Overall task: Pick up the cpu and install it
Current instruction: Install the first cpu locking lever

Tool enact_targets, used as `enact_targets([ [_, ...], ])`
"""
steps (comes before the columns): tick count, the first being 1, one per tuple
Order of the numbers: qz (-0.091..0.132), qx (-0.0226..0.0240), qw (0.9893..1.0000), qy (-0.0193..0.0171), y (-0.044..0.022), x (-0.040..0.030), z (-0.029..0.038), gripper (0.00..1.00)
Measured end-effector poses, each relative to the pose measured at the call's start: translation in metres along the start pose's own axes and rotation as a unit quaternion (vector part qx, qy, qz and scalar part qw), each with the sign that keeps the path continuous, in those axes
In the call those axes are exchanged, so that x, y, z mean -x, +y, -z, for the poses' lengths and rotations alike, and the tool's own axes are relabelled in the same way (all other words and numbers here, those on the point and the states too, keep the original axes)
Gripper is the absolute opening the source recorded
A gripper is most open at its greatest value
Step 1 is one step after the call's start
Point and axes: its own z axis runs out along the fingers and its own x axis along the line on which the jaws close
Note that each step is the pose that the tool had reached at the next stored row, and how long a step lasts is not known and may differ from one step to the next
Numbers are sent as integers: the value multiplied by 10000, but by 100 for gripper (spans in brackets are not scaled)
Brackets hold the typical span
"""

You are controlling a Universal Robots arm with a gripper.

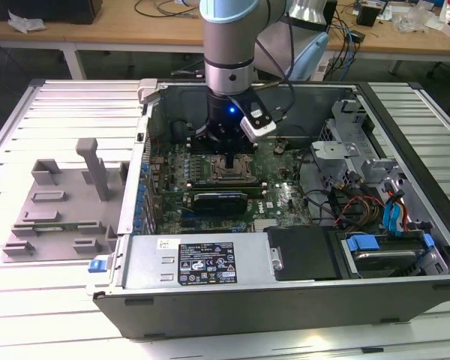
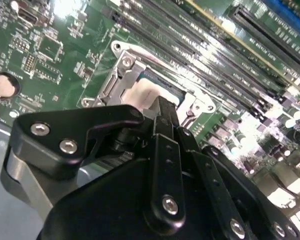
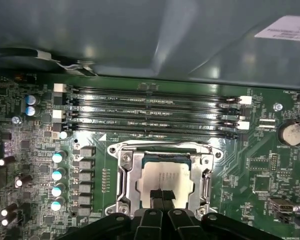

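Gripper fingertips pinched together, tips at the cpu seated in the socket; light, stiff, fragile underneath, best held by opposite edges.

In the exterior view the arm is cut off by the top edge, and its pincer covers much of the socket, so the cpu there cannot be made out. In the first wrist view the pincer's black body hides the near edge of the cpu and runs off the frame. In the second wrist view the same body covers most of the cpu. Whether the fingertips touch the chip cannot be told.
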Motion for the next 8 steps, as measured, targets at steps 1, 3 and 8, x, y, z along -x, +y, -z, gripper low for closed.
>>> enact_targets([
  [1,2,0,10000,0,-1,2,24,11],
  [3,4,1,10000,-1,-3,5,55,11],
  [8,5,0,10000,7,-8,79,53,11],
])
